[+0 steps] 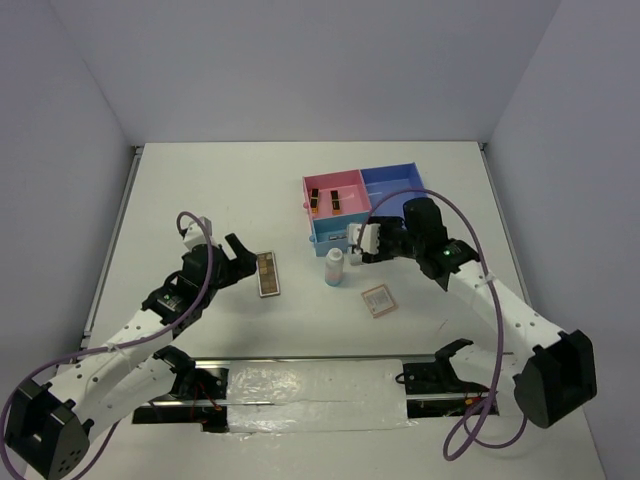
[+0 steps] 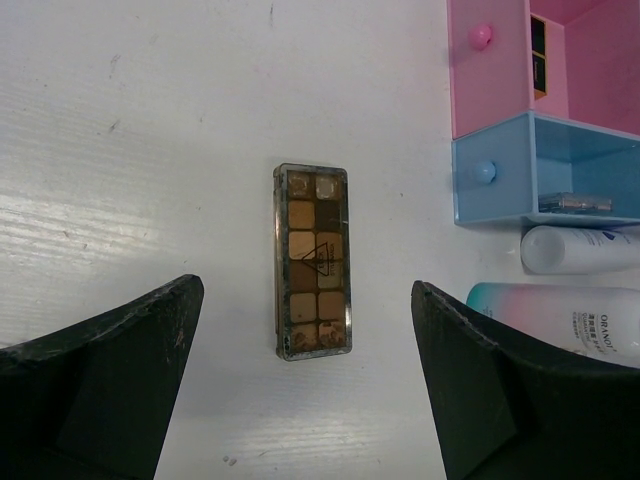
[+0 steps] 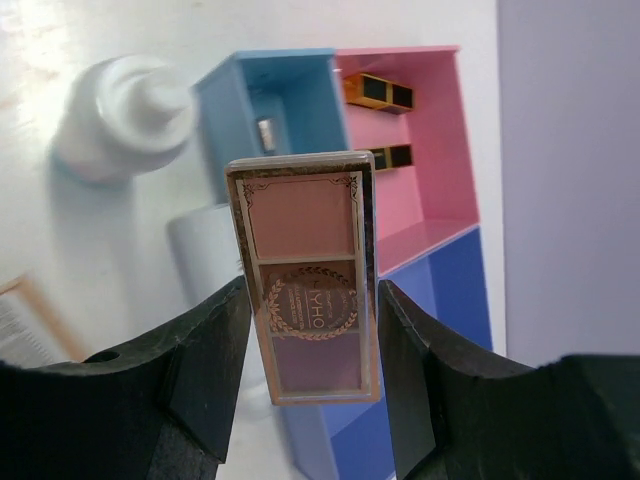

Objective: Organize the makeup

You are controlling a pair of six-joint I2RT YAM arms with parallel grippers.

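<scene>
My left gripper (image 1: pixel 236 258) is open, with the long brown palette (image 1: pixel 268 273) flat on the table just right of it. In the left wrist view the palette (image 2: pixel 313 262) lies lengthwise between and ahead of the open fingers (image 2: pixel 120 370). My right gripper (image 1: pixel 362 242) is shut on a gold-rimmed pink palette (image 3: pixel 308 270) and holds it upright in the air, in front of the pink-and-blue tray (image 1: pixel 385 180). Two black-gold pieces (image 3: pixel 378 92) lie in the pink compartment. A whitish bottle (image 1: pixel 334 267) stands left of the right gripper. A pink square compact (image 1: pixel 378 300) lies below it.
The tray's light-blue compartment (image 2: pixel 500 170) holds a small item (image 2: pixel 575 203). A white bottle (image 2: pixel 580 248) and a teal-bottomed one (image 2: pixel 560 315) show beside it in the left wrist view. A clear plastic sheet (image 1: pixel 310 385) lies along the near edge between the arm bases.
</scene>
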